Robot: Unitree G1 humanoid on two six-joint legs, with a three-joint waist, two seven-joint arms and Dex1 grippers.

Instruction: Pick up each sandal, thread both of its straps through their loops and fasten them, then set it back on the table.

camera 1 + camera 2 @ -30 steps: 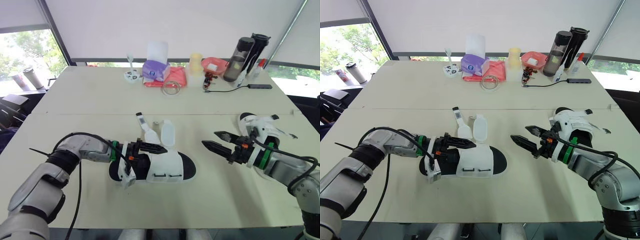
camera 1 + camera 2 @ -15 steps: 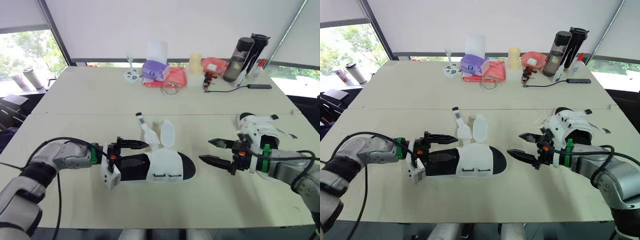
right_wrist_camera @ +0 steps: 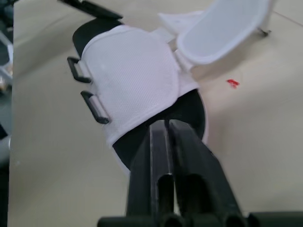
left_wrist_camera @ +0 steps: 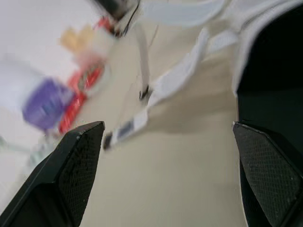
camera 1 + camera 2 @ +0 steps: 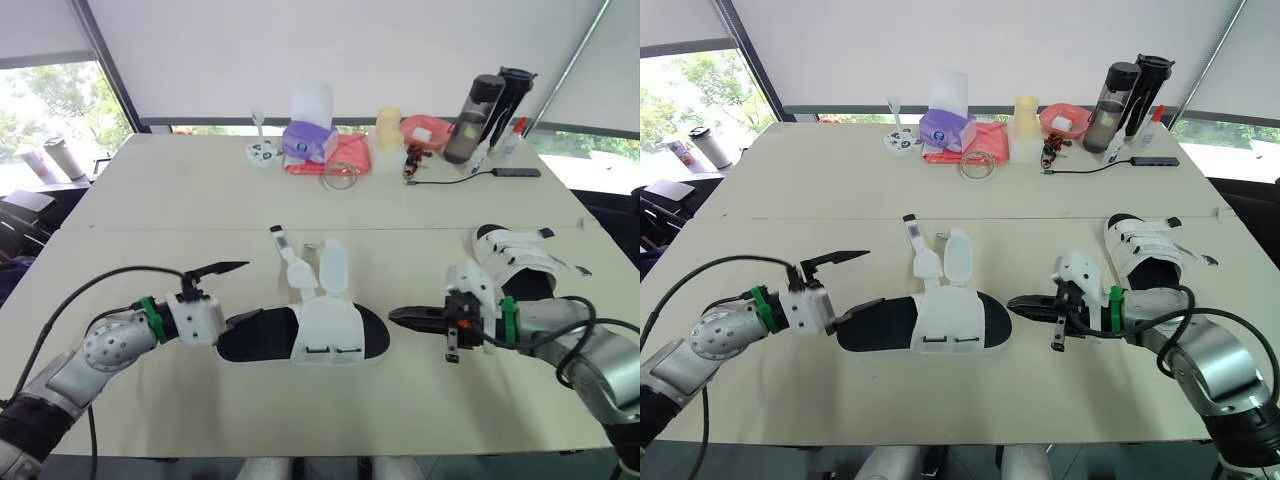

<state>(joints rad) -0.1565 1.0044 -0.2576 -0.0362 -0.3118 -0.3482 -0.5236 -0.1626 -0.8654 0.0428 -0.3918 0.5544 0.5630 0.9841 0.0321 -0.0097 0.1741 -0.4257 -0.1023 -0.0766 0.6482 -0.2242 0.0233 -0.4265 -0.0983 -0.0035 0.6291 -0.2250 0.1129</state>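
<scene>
A sandal [image 5: 325, 332] with a black sole and white upper lies mid-table, its two white straps [image 5: 310, 265] unfastened and spread toward the far side. My left gripper [image 5: 235, 293] is open at its heel end, one finger raised and the other low beside the heel. In the left wrist view a loose strap [image 4: 175, 80] lies between the wide-apart fingers [image 4: 75, 161]. My right gripper [image 5: 393, 314] is shut and empty, its tip just short of the sandal's toe [image 3: 189, 113]. A second sandal [image 5: 520, 262] with its straps across the upper lies behind the right arm.
Along the table's far side stand a purple tissue box [image 5: 312, 140], a red cloth [image 5: 352, 152], a yellow cup [image 5: 387, 125], a red bowl [image 5: 425, 130] and two dark bottles [image 5: 478, 115]. A black cable [image 5: 455, 180] runs near them.
My right gripper has shut and reached toward the sandal's toe. My left gripper has drawn back leftward off the heel, still open.
</scene>
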